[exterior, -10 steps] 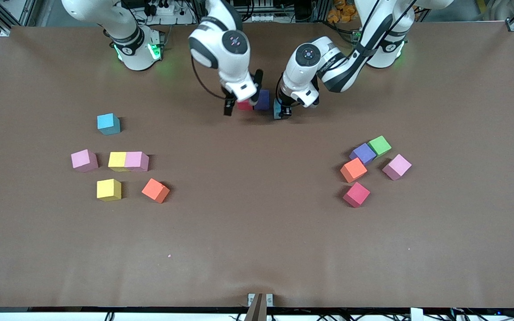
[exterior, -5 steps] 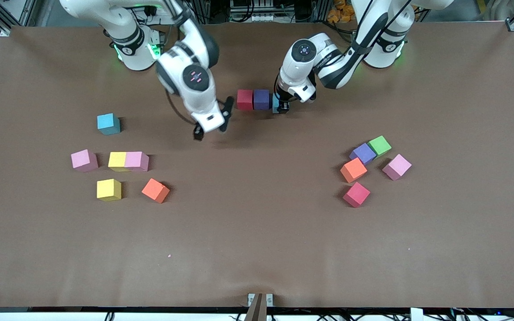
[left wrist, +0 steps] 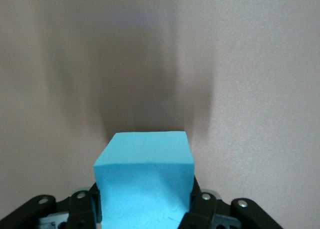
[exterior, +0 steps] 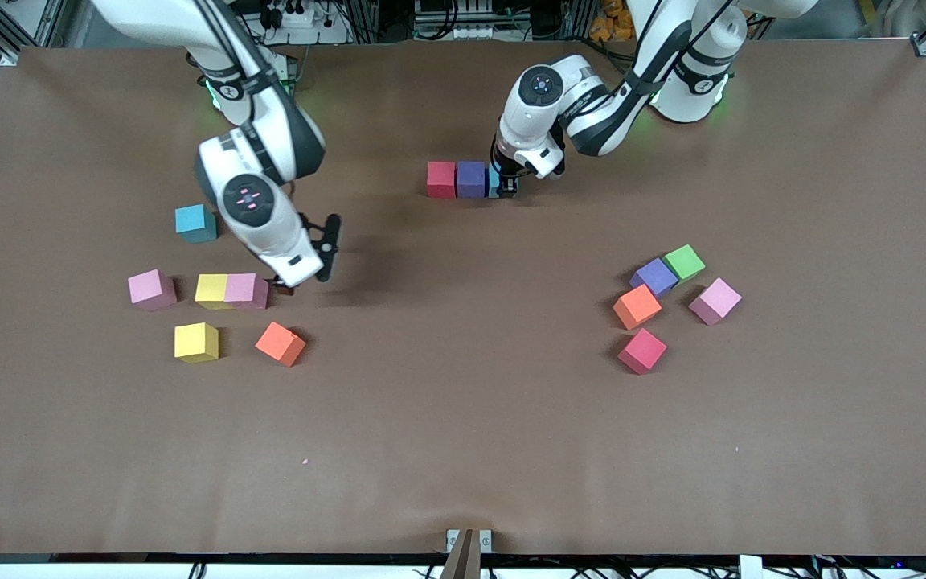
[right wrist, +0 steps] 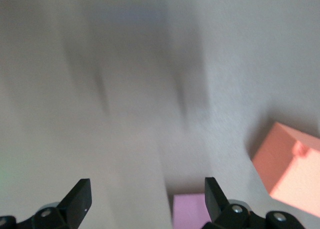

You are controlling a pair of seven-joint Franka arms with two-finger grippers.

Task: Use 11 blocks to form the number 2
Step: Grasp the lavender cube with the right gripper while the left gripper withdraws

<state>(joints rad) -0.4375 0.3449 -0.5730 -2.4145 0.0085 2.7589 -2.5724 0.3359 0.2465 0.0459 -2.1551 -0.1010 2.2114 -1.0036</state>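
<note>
Now, taking the front view as a clock face with the robots' bases at 12 o'clock, the start of the number 2 sits at about 12 o'clock from the middle of the worktop [exterior: 463,418]. There a red cube [exterior: 441,178] and a purple cube [exterior: 471,178] touch side by side.

The left tool [exterior: 506,186] is down low at the purple cube's 3 o'clock side. It is clamped narrow on a light blue cube [exterior: 495,180], which is close against the purple one; whether they touch cannot be told. In the left wrist view the light blue cube [left wrist: 145,179] fills the space between the dark fingers [left wrist: 201,209].

The right tool [exterior: 304,269] hangs with its jaws wide and holds nothing. It is over the worktop at roughly 9 o'clock, just by a pink cube [exterior: 246,290] that touches a yellow cube [exterior: 211,290]. The right wrist view shows that pink cube [right wrist: 189,210] by one finger [right wrist: 212,196], and an orange cube [right wrist: 292,166] off to the side.

Loose blocks at 9 o'clock:
- second light blue cube [exterior: 195,223]
- second pink cube [exterior: 151,289]
- second yellow cube [exterior: 196,342]
- the orange cube [exterior: 280,343]

At 3 o'clock, toward the left arm's end, lie:
- second purple cube [exterior: 654,277], touching a green cube [exterior: 684,262]
- second orange cube [exterior: 637,306]
- third pink cube [exterior: 715,301]
- second red cube [exterior: 642,351]
</note>
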